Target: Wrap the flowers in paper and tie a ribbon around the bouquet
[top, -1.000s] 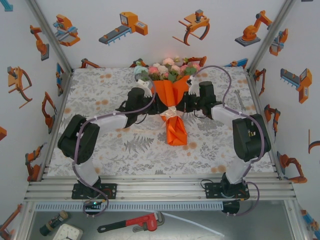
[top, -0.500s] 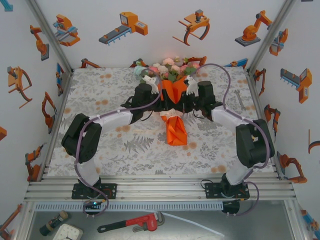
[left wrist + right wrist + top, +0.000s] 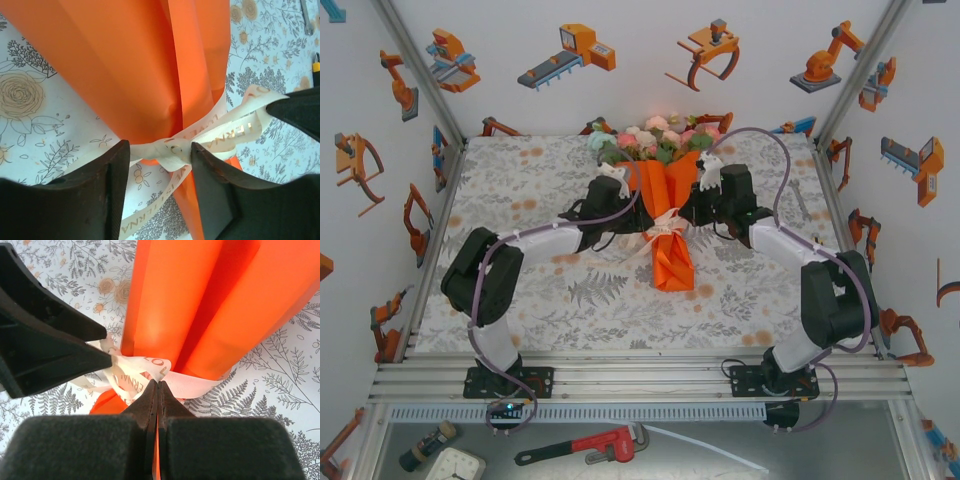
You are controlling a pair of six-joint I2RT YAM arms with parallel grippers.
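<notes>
The bouquet (image 3: 665, 195) lies mid-table, its flowers (image 3: 655, 140) pointing to the far side. The orange paper (image 3: 125, 65) is pinched in at the waist by the cream ribbon (image 3: 666, 228). My left gripper (image 3: 160, 147) is open, its fingers on either side of the ribbon's knot (image 3: 172, 149); the right finger touches the knot. My right gripper (image 3: 158, 384) comes in from the other side and is shut on a loop of the ribbon (image 3: 145, 372). From above, both grippers (image 3: 642, 220) (image 3: 685, 215) flank the bouquet's waist.
The floral cloth (image 3: 520, 180) covers the table, and walls close it in on three sides. A thin grey tool (image 3: 800, 200) lies near the right edge. A red pipe wrench (image 3: 585, 447) rests below the arms' rail.
The left gripper's jaws have spread wider around the knot. Both wrists have shifted slightly, and the ribbon knot now shows from above.
</notes>
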